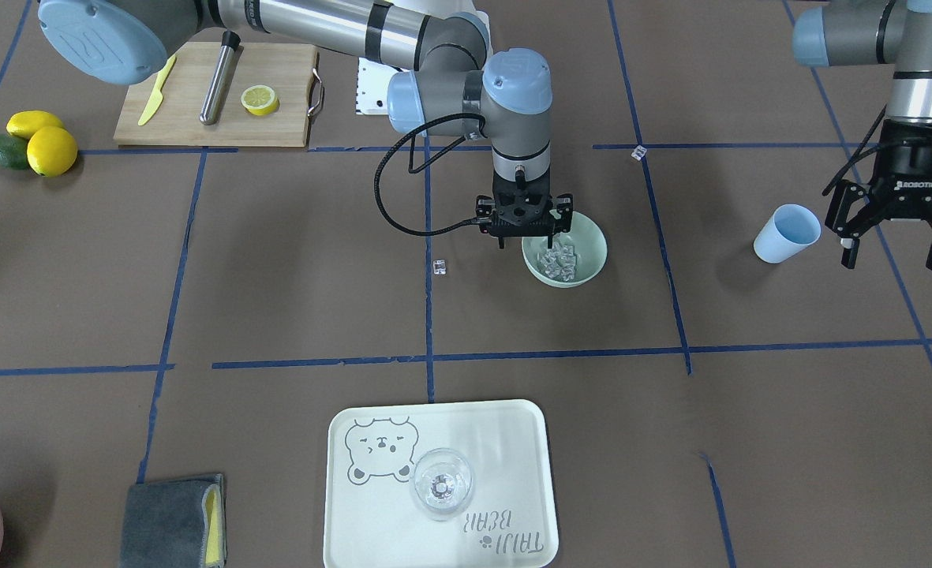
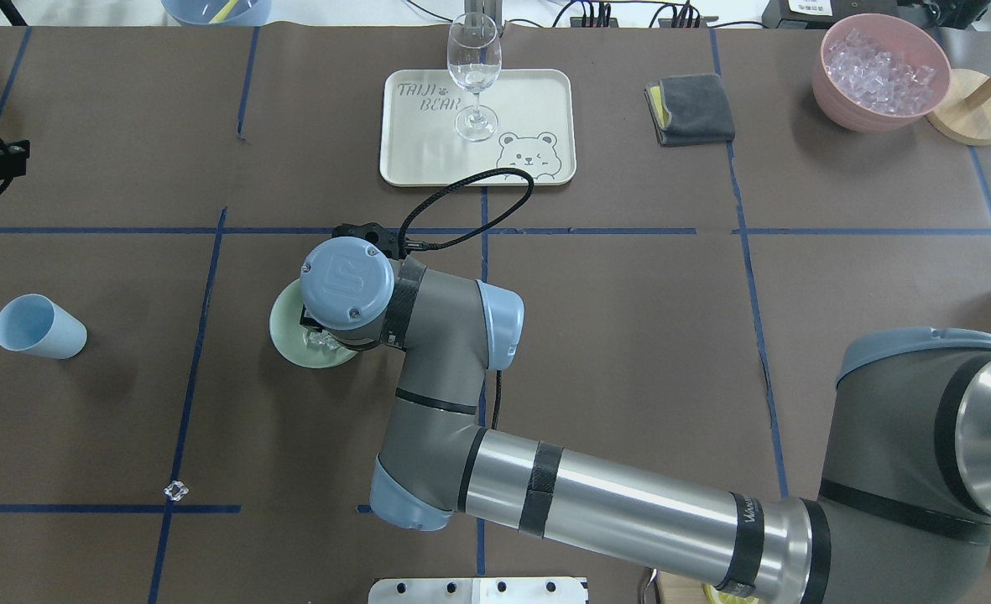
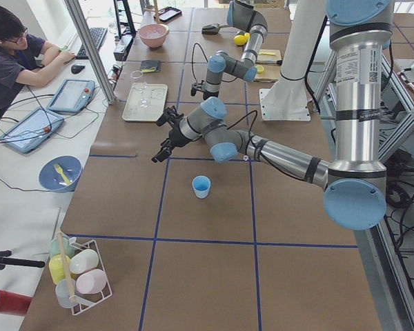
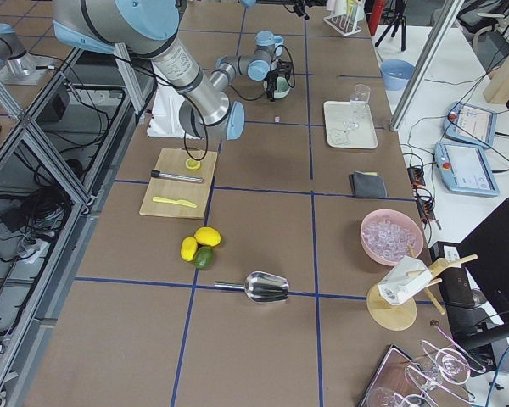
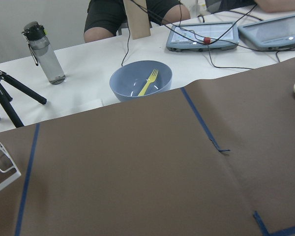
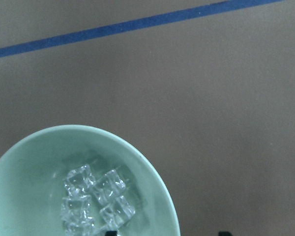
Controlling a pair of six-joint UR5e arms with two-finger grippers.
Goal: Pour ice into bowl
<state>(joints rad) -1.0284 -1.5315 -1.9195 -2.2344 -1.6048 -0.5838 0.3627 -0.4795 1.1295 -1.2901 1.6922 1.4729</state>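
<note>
Brown paper sheeting (image 1: 276, 260) over the whole table, ruled into big squares by blue tape lines (image 1: 428, 331). Past the far edge, as the robot looks, a white desk (image 5: 88, 64) with grey tablets (image 5: 201, 35), a blue bowl with a yellow fork (image 5: 140, 81), a clear water bottle (image 5: 42, 51) and a seated person (image 3: 14, 62). On the far side of the table, a pale rectangular tray with a bear drawing (image 2: 403, 159), a clear stemmed glass (image 2: 473, 75) upright on it. Right of that, a folded grey cloth (image 2: 692, 109), then a pink tub of ice cubes (image 2: 831, 92). Near the robot, to its right, a wooden chopping board (image 1: 284, 110) carrying a yellow plastic knife (image 1: 156, 91), a steel rod (image 1: 219, 79) and a half lemon (image 1: 260, 100). Left of centre, the round pale mint-green bowl (image 1: 588, 244), with the small clear ice cubes (image 1: 558, 260) heaped on its floor. Two stray cubes (image 1: 439, 267) loose on the paper, apart from it. Right gripper (image 1: 525, 241) pointing straight down at the bowl's right-hand rim, fingers spread and gripping nothing, one tip over the inside, the other outside above the paper; contact with the rim not discernible. Left gripper (image 1: 893, 256) at the far left, raised above the paper, fingers spread wide and empty, near a light blue plastic cup (image 1: 781, 237) standing upright, clear of it.
</note>
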